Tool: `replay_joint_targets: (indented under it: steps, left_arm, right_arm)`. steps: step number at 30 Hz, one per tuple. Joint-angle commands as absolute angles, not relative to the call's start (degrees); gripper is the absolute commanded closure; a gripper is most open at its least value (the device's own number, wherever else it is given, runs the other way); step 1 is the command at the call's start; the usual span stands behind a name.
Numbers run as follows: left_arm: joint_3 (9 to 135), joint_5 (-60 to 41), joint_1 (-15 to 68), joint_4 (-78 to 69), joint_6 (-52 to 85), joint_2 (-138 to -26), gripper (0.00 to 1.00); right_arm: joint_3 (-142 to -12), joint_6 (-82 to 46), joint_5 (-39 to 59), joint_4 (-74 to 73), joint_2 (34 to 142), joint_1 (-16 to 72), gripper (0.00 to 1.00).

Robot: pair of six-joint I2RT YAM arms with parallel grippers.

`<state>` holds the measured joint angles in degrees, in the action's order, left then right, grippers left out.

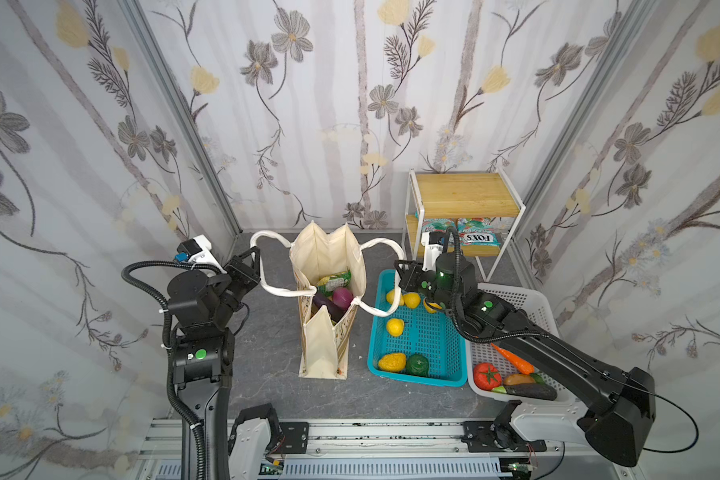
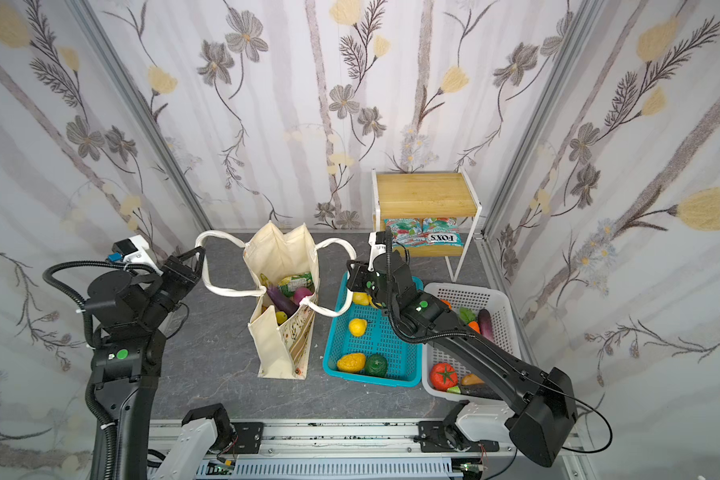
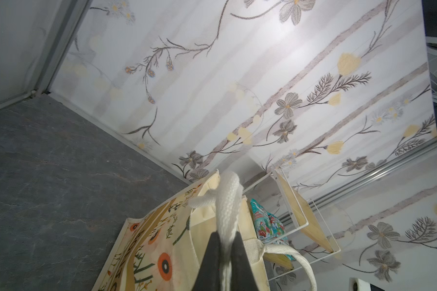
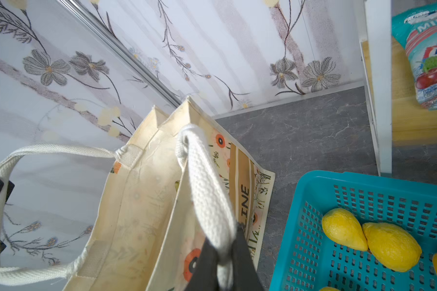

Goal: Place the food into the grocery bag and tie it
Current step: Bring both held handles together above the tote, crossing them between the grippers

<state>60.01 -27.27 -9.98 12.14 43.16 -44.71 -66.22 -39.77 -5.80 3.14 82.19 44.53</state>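
You had the left gripper [image 3: 225, 238] clamped on one thick white rope handle [image 3: 227, 196] of the upright cream floral canvas tote [image 1: 329, 253], the right gripper [image 4: 223, 243] clamped on the opposite handle [image 4: 205, 181]. Toy produce [image 1: 329, 305] sat inside the tote. An uneven pull could have toppled it and spilled them.

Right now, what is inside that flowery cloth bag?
The grocery bag holds a green snack packet, a purple eggplant and a round purple piece. Anything beneath them is covered.

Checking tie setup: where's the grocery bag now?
In both top views the grocery bag stands open mid-scene, between the left gripper and the teal basket.
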Motion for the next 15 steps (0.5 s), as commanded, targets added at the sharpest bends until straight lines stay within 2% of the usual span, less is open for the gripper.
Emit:
replay_joint_targets:
  steps: [1, 9, 15]
  left_arm:
    - [61.57, -31.40, -7.80, 9.58, 45.78, -46.24, 1.00]
    - [68.31, -28.76, 6.95, 9.49, 44.01, -54.63, 1.00]
    - [72.71, -21.74, 17.95, 9.49, 41.77, -60.22, 1.00]
  right_arm:
    - [-70.04, -36.98, -3.74, 5.31, 82.93, 46.05, 1.00]
    - [-85.73, -32.70, -2.63, 10.93, 93.14, 52.21, 1.00]
    - [-94.56, -30.56, 0.58, 12.68, 101.60, 53.62, 1.00]
